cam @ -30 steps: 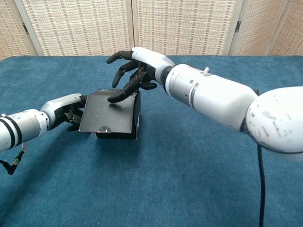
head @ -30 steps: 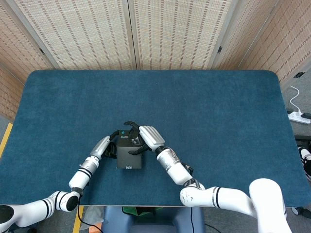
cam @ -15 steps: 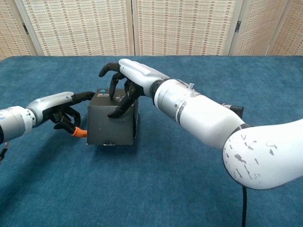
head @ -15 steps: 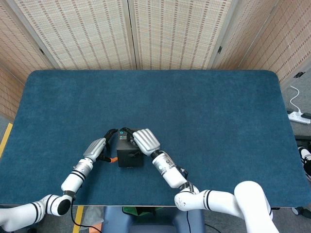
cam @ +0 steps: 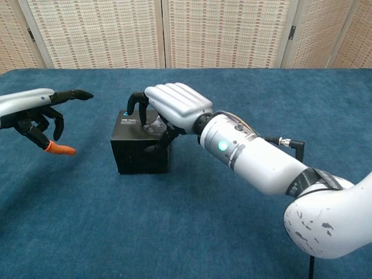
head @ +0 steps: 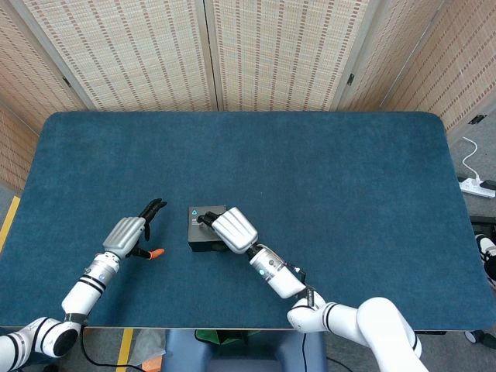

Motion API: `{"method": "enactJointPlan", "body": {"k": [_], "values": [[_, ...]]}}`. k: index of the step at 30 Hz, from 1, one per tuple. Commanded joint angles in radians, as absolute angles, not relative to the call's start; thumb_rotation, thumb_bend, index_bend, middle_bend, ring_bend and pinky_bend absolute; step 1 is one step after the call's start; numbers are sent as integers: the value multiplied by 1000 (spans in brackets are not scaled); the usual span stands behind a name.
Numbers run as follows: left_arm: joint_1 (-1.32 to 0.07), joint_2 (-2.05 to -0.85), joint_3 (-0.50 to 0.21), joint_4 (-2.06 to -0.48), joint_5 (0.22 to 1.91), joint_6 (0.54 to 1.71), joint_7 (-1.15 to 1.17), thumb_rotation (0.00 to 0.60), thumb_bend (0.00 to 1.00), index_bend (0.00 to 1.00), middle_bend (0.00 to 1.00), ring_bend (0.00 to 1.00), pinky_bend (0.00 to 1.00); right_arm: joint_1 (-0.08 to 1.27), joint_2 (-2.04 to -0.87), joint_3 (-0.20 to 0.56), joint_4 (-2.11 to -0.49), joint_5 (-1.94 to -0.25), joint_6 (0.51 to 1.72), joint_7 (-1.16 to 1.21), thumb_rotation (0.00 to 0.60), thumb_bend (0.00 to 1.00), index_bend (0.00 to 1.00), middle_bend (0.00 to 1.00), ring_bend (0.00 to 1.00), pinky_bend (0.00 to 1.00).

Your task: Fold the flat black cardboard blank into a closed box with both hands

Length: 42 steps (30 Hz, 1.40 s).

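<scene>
My right hand presses down on the closed black box on the blue table. My left hand is released, well left of the box.

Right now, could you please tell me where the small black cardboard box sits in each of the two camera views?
Head view: the small black cardboard box lies left of centre, on the near part of the blue table.
Chest view: the box stands left of centre, in the middle distance.
Shared landmark: the white right hand rests on the box's top in both views.
</scene>
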<state>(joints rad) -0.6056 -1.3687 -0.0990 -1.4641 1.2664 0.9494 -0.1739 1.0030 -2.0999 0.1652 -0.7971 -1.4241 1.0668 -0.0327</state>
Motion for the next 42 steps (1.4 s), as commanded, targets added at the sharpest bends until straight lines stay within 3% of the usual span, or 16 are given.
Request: {"method": "enactJointPlan", "body": {"k": [1,6,11,14,16,19,23,26,28,30,31,33,36,42], "values": [[-589,-1349,-89,-1491,1296,968,-181,600,216,0,0,601,892,1015,-2178,96,-610,-1530,1130,12,600,49,443,548,734,1000],[-580,-1341,-84,-1500,1323,980,-203,600,217,0,0,598,892,1019,-2236,87,-488,-1552,1133,56,600,181,505,632,744,1000],[-567,-1337,-87,-1485,1327,1010,-169,600,218,0,0,578,878,1019,-2240,112,-473,-1555,1192,120,600,184,498,522,743,1000],[-553,-1334,-87,-1474,1305,1035,-91,600,218,0,0,467,815,1012,-2211,131,-507,-1555,1242,138,600,177,375,399,733,1000],[-541,-1328,-85,-1477,1286,1050,-39,600,217,0,0,379,704,1001,-2175,137,-547,-1560,1274,132,600,134,195,313,717,1000],[-519,-1318,-84,-1495,1257,1079,24,600,218,0,0,269,540,975,-2103,139,-645,-1565,1311,110,600,62,17,247,702,1000],[-481,-1305,-88,-1510,1244,1145,69,600,217,0,0,216,456,901,-1950,128,-845,-1558,1346,29,600,38,0,227,652,1000],[-442,-1294,-92,-1509,1252,1221,87,600,218,0,10,208,429,805,-1771,110,-1103,-1506,1339,-86,600,44,1,250,510,982],[-418,-1293,-95,-1505,1259,1270,98,600,218,1,25,208,406,749,-1666,98,-1266,-1466,1341,-172,600,61,26,294,429,889],[-413,-1293,-95,-1503,1260,1278,100,600,218,5,30,207,393,740,-1650,96,-1291,-1459,1342,-185,600,70,36,305,406,841],[-409,-1293,-95,-1502,1261,1286,102,600,218,9,35,206,381,730,-1634,94,-1315,-1452,1343,-197,600,78,47,311,378,777],[-378,-1288,-94,-1502,1271,1340,106,600,218,23,42,203,352,656,-1531,66,-1454,-1399,1362,-244,600,110,66,309,269,536],[-294,-1261,-57,-1521,1318,1462,120,600,218,43,52,198,316,494,-1288,-25,-1718,-1327,1431,-250,600,130,68,282,175,357],[-211,-1253,-14,-1521,1377,1554,122,600,218,71,73,180,266,326,-1134,-118,-1779,-1372,1534,-105,600,136,68,228,87,266]]}}
